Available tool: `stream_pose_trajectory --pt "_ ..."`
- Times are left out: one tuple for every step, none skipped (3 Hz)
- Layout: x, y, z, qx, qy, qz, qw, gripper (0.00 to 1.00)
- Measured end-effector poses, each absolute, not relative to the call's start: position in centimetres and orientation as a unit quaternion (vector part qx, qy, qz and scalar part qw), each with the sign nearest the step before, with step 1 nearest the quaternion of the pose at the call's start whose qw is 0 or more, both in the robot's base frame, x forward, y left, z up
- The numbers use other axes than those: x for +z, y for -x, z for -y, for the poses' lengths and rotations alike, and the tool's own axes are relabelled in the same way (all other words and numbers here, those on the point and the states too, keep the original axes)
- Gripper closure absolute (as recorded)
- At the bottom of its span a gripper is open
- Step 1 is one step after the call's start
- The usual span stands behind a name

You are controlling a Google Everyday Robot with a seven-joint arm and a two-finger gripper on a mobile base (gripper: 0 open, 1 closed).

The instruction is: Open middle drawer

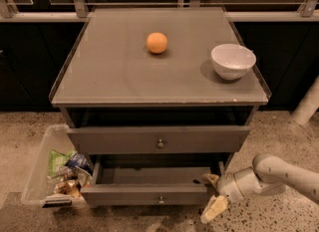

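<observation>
Care is the main thing now. The middle drawer [149, 194] sits low, under the bigger drawer [159, 139], and it is pulled partway out, so its grey inside shows. The gripper [212, 194] is at the right end of the drawer's front. Its two fingers are apart, one by the top edge and one lower in front; I cannot tell if they press on it. Pulling from one end can twist a drawer and make it stick, so the pull should go straight out, slow and even. The bin [45, 176] on the floor is just beside the left end, so the drawer should not swing that way.
</observation>
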State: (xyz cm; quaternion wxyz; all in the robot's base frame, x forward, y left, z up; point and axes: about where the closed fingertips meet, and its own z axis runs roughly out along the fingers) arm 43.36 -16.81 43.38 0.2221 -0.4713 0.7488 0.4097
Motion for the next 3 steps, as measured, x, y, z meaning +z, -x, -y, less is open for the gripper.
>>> stream_pose_trajectory --pt "43.7 -41.8 17.9 0.415 0.455 -0.761 0.207 0.0" --pt "44.5 -38.2 20.1 0.419 0.415 -0.785 0.191 0.0" --pt "45.0 -37.5 21.1 0.408 0.399 -0.796 0.201 0.0"
